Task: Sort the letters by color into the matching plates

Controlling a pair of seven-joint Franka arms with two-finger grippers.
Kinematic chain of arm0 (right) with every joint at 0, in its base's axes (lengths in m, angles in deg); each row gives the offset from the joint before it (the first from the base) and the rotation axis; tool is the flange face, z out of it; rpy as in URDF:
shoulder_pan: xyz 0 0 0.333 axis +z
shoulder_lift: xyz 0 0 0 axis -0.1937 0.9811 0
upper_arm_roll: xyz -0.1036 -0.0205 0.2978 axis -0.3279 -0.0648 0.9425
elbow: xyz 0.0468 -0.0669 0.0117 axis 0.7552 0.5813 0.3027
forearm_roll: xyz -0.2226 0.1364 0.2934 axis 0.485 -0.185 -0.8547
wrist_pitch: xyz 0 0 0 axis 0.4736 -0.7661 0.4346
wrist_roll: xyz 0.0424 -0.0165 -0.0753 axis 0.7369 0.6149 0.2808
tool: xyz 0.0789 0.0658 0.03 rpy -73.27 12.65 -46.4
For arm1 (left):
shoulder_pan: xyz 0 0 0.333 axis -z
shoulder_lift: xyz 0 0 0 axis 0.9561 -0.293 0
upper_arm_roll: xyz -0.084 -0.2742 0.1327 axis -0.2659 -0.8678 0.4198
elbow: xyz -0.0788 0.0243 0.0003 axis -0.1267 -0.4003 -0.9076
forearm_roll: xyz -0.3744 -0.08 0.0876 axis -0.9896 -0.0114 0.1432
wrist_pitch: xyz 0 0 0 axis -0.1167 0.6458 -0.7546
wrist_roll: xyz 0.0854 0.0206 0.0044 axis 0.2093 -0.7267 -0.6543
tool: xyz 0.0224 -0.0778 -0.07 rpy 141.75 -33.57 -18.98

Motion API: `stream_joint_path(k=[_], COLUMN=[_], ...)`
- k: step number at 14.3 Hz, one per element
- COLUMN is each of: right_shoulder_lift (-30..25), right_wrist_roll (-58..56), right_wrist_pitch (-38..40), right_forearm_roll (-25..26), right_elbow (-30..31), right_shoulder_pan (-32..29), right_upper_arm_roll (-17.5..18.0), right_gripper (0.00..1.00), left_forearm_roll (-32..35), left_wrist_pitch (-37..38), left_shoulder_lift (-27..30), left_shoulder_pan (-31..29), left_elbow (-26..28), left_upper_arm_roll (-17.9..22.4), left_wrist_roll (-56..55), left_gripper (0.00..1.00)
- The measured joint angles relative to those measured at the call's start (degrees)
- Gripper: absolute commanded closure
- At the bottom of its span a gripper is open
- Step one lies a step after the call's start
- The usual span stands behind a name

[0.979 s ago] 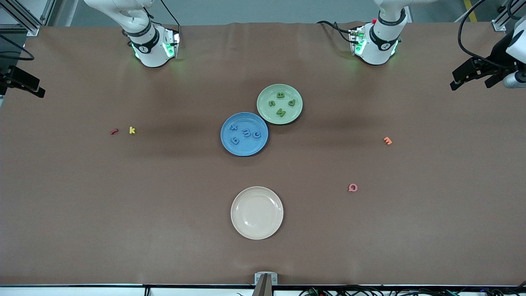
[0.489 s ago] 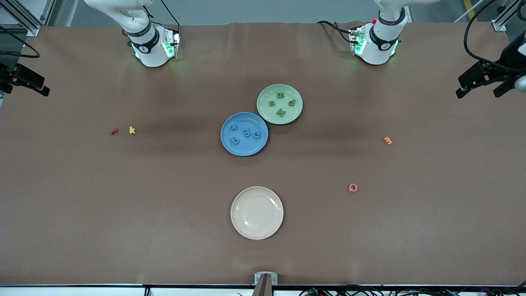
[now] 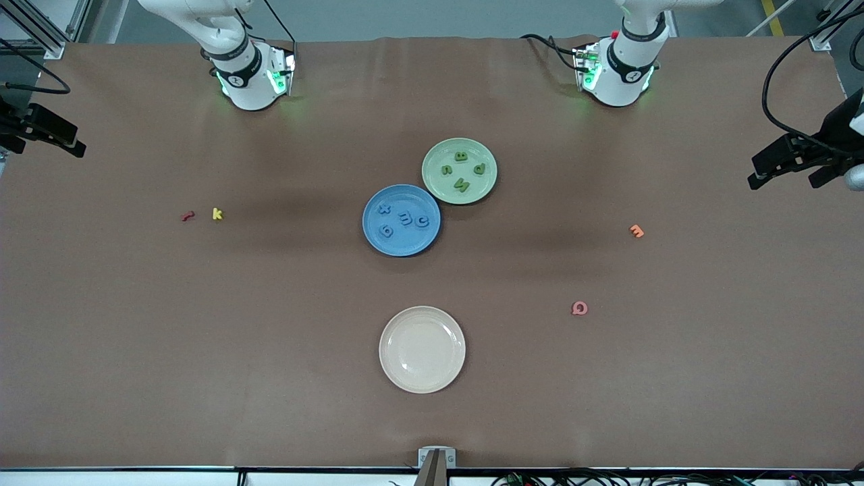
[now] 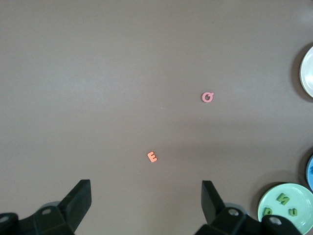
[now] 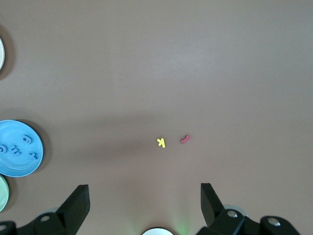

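Several blue letters (image 3: 405, 217) lie in the blue plate (image 3: 405, 241) at the table's middle. Touching it, toward the robots' bases, the green plate (image 3: 472, 192) holds several green letters (image 3: 462, 183). My left gripper (image 3: 786, 177) hangs open and empty over the table's edge at the left arm's end. Its wrist view shows its open jaws (image 4: 145, 196) over bare cloth and the green plate (image 4: 301, 198) at the border. My right gripper (image 3: 47, 135) hangs open and empty at the right arm's end. Its wrist view shows its jaws (image 5: 145, 196) and the blue plate (image 5: 14, 166).
A cream plate (image 3: 422, 368) stands nearer the front camera. An orange letter (image 3: 636, 231) and a pink letter (image 3: 579, 308) lie toward the left arm's end. A yellow letter (image 3: 217, 213) and a red letter (image 3: 187, 216) lie toward the right arm's end.
The left gripper has slid lower in the front view along its end of the table. The right gripper has edged slightly inward. Plates and letters have not moved.
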State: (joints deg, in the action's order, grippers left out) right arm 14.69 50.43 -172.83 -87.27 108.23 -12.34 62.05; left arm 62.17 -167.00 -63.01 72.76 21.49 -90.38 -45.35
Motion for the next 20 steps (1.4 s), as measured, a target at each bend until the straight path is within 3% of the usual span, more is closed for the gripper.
stream_joint_path(k=[20], right_shoulder_lift=[-0.3], right_wrist_roll=[-2.6], right_wrist_pitch=[0.0], right_forearm_roll=[-2.2], right_elbow=[0.1], right_shoulder_pan=[0.0], right_upper_arm_roll=[0.0], right_gripper=[0.0], left_forearm_roll=[0.0], left_wrist_pitch=[0.0], left_shoulder_lift=[0.0], left_shoulder_pan=[0.3], left_elbow=[-0.8], left_upper_arm_roll=[0.0], left_wrist_roll=[2.3], left_gripper=[0.0])
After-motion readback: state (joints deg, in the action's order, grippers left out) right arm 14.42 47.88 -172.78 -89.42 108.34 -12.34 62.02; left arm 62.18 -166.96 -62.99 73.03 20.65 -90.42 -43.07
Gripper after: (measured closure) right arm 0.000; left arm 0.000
